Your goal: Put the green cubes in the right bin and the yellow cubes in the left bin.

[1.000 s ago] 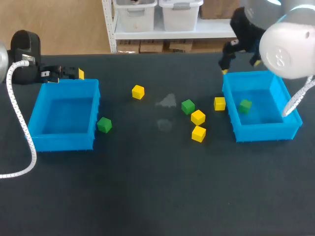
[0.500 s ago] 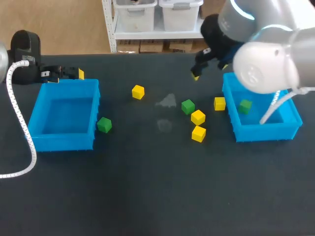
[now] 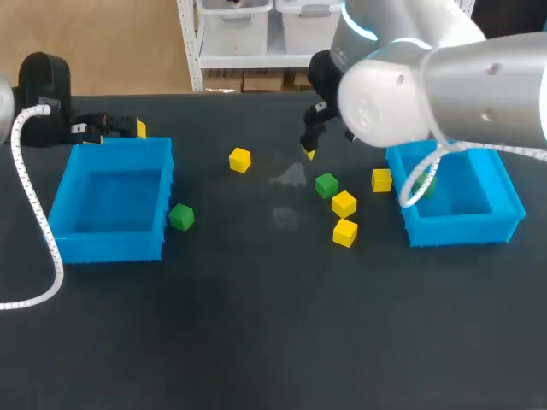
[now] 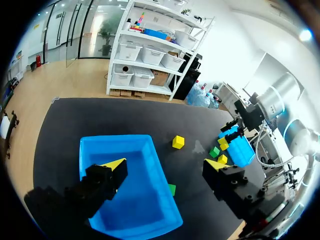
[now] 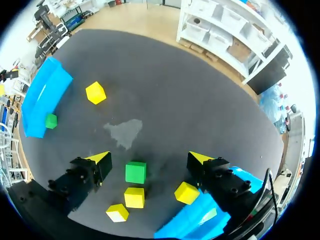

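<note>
- Two yellow-tipped fingers of the right gripper (image 5: 149, 159) stand wide apart and hold nothing. It hangs over the middle of the tabletop, toward the far edge.
- One central green cube (image 5: 135, 172) lies on the table (image 3: 256, 325) just ahead of that gripper, in line with the gap between the fingers and touched by neither.
- Two yellow cubes sit just nearer the front edge than it: a third yellow cube (image 3: 344, 203) close beside it, and a fourth yellow cube (image 3: 345, 231) just in front of that one.
- One yellow cube by the right bin (image 3: 382, 179) rests just outside the left wall of the right bin (image 3: 461, 229), which stands near the tabletop's right edge.
- A green cube in the right bin (image 3: 426, 182) shows only partly, behind a cable loop.
- The right arm (image 3: 444, 85) comes in from the right side and crosses above that bin.
- A lone yellow cube (image 3: 240, 160) lies left of the middle, well apart from the others.
- The green cube by the left bin (image 3: 180, 217) sits against the right wall of the left bin (image 3: 107, 248), near its front corner.
- The left gripper (image 4: 165, 164) is likewise spread wide and empty. It sits at the tabletop's far-left corner, just behind the left bin.
- A white cable (image 3: 34, 213) trails along the left edge.
</note>
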